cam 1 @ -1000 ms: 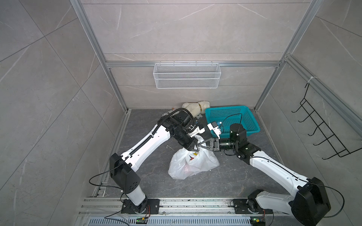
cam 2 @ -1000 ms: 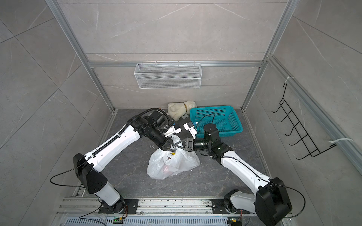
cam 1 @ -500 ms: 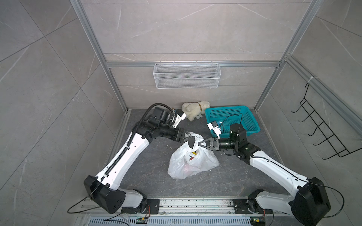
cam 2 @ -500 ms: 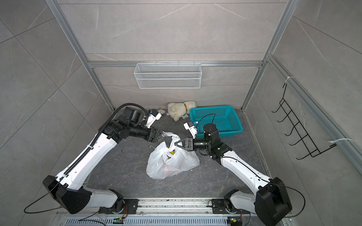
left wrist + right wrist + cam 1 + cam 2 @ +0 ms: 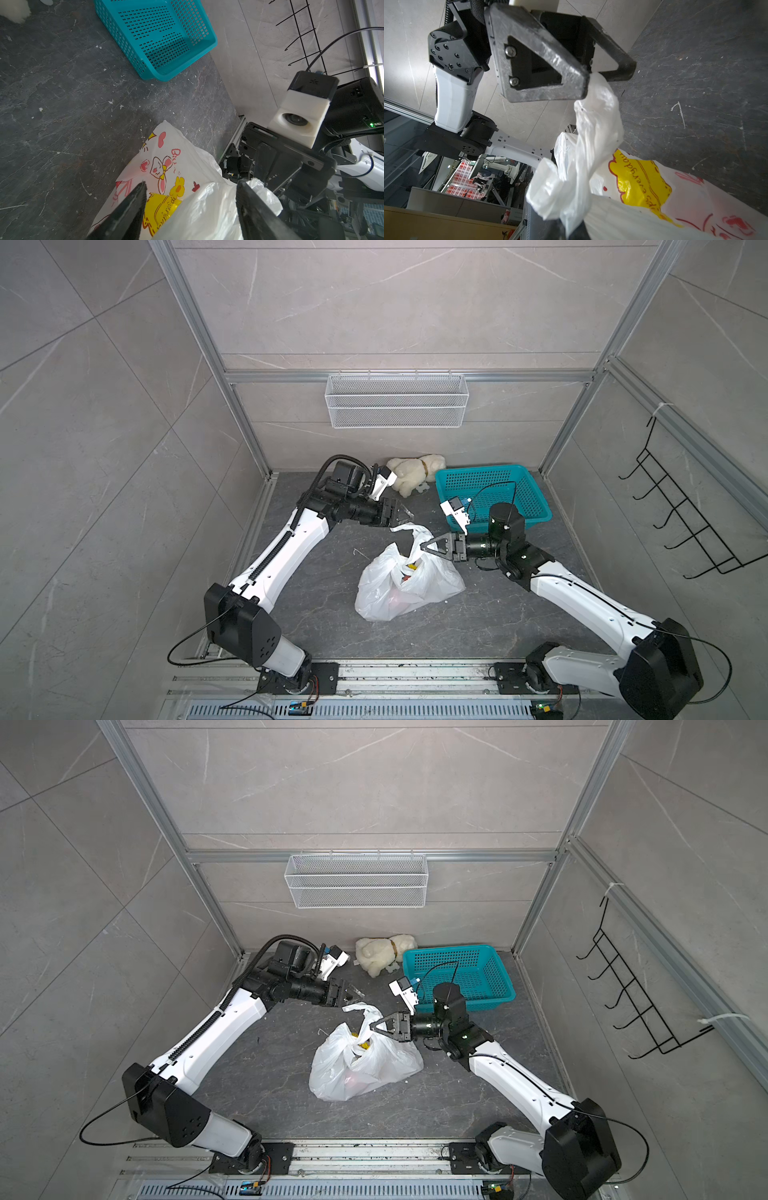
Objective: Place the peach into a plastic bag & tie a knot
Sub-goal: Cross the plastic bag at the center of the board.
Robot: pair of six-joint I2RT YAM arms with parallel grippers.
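The white plastic bag point(image 5: 399, 589) point(image 5: 361, 1069) with cartoon print sits slumped on the dark floor. My right gripper point(image 5: 422, 547) point(image 5: 371, 1028) point(image 5: 566, 230) is shut on a handle strip at the bag's neck. That twisted strip point(image 5: 598, 116) rises to my left gripper point(image 5: 401, 512) point(image 5: 353, 994) point(image 5: 608, 80), which hovers open just behind the bag. The strip's end lies loose between its fingers point(image 5: 133, 207). Seen from the left wrist, white film point(image 5: 207, 207) fills the gap of the left gripper point(image 5: 191, 199). The peach is hidden and no knot shows.
A teal basket point(image 5: 492, 495) point(image 5: 158, 37) stands at the back right, close behind my right wrist. A cream plush toy point(image 5: 413, 477) lies by the back wall. A wire shelf point(image 5: 397, 400) hangs on that wall. A black hook rack point(image 5: 681, 522) is on the right wall.
My left gripper has opened, letting go of the bag's handle, and the left arm has drawn back from the bag's neck toward the back left. The right gripper has kept its hold and place.
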